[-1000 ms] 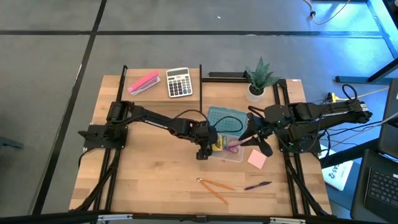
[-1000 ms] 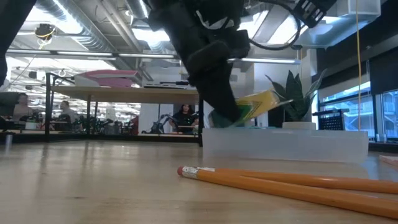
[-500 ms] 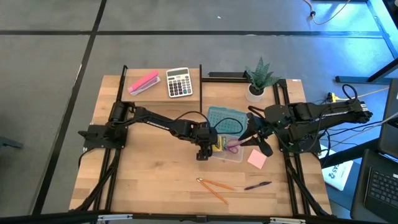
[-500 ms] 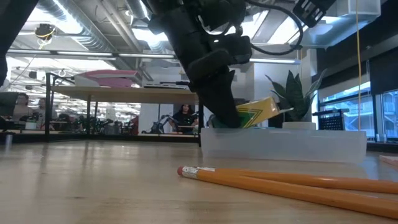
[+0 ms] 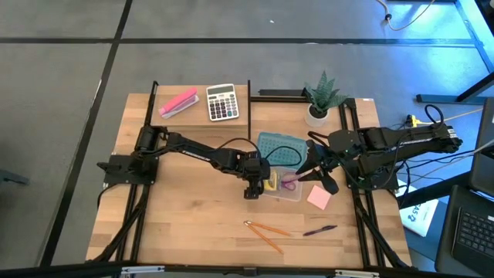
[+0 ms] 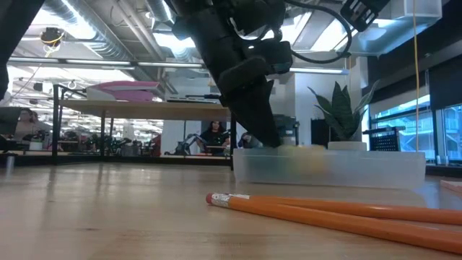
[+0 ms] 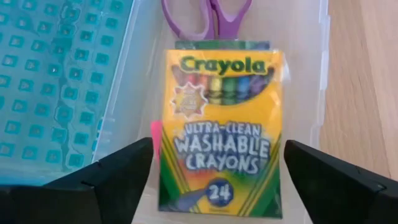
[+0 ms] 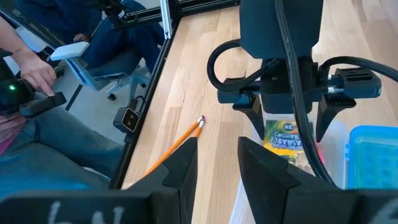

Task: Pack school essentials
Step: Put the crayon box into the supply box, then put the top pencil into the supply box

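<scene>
The yellow-green crayon box lies flat, label up, inside the clear plastic box, on top of the purple-handled scissors. My left gripper hangs open just above it, one finger on either side, touching nothing. It also shows over the clear box in the high view. My right gripper waits open at the clear box's right end. Two orange pencils and the purple pen lie near the table's near edge. The pink notepad sits right of the clear box.
A teal studded lid lies beside the clear box on its far side. The grey calculator, pink block and potted plant stand along the far edge. A seated person's hand shows beyond the table.
The crayon box was tilted above the clear box's rim at my left gripper. It sank lower, then dropped flat inside the box. It no longer hangs from the gripper, which has kept over the box.
</scene>
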Action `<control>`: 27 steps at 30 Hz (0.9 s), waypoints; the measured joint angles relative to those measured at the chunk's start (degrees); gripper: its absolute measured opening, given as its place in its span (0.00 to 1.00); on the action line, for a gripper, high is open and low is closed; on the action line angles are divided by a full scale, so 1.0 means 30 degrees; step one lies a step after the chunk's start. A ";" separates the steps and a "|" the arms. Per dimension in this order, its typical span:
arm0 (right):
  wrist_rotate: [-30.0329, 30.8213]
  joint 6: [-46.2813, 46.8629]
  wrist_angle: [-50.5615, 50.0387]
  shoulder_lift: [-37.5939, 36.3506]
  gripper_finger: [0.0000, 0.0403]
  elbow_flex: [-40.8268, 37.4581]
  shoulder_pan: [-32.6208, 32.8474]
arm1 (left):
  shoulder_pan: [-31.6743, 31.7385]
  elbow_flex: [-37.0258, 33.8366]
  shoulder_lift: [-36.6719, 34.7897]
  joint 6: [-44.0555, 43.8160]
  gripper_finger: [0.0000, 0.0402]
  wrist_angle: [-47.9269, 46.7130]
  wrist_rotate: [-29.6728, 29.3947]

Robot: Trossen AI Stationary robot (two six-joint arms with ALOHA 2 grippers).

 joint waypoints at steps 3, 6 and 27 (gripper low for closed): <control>0.0003 0.0000 0.0004 0.0000 0.29 0.0000 -0.0002 | 0.0000 0.0000 0.0000 0.0000 0.93 0.0000 -0.0010; 0.0007 -0.0002 0.0000 0.0000 0.29 0.0000 -0.0002 | 0.0000 0.0000 0.0000 -0.0077 0.96 -0.0005 -0.0038; 0.0007 -0.0002 0.0038 0.0000 0.29 0.0000 0.0000 | -0.0804 0.0007 -0.3470 -0.2607 0.97 -0.1452 0.0063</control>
